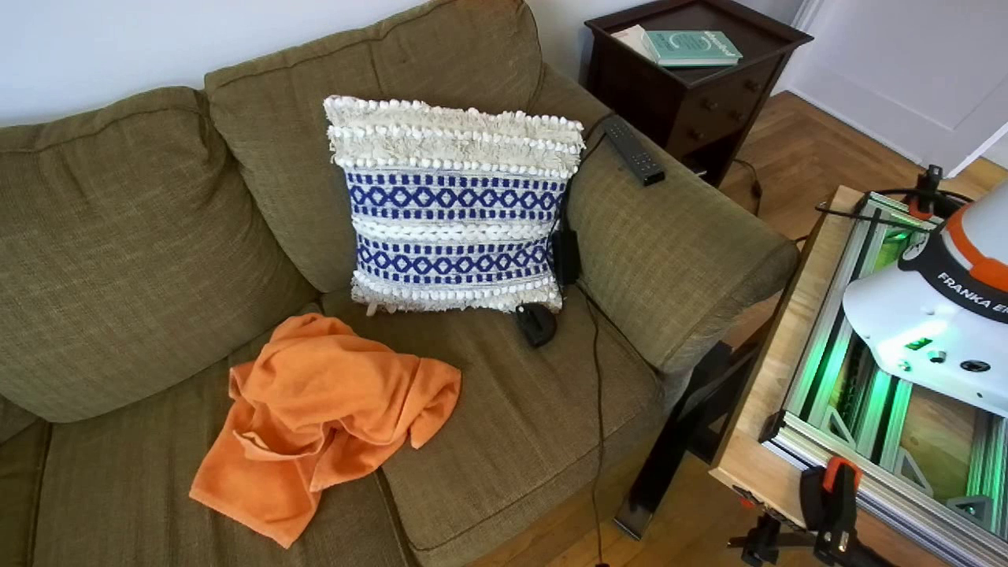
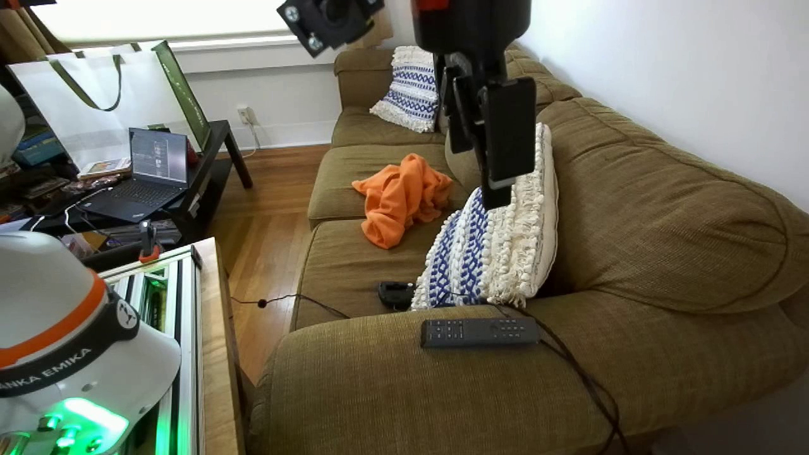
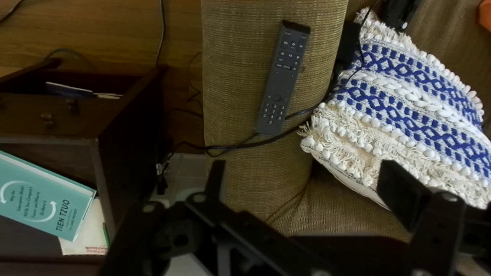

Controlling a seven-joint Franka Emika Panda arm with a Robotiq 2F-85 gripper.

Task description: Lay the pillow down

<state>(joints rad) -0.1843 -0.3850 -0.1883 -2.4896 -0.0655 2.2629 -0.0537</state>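
The pillow [image 1: 457, 213] is white and cream with blue patterned bands, fringe and pompoms. It stands propped against the brown sofa's back cushion beside the armrest; an exterior view [image 2: 464, 253] shows it leaning back, and it fills the right of the wrist view [image 3: 406, 103]. My gripper [image 3: 308, 184] is open with nothing between its fingers. In the wrist view one finger overlaps the pillow's top edge and the other lies over the armrest side. In an exterior view the gripper [image 2: 483, 170] hangs in front of the pillow's upper part; I cannot tell whether it touches.
An orange cloth [image 1: 331, 402] lies crumpled on the sofa seat. A remote [image 3: 284, 78] and cables rest on the armrest [image 1: 677, 236]. A black object [image 1: 536, 324] sits at the pillow's lower corner. A dark side table [image 1: 701, 102] with books stands beyond the armrest. Another pillow [image 2: 411, 88] is at the far end.
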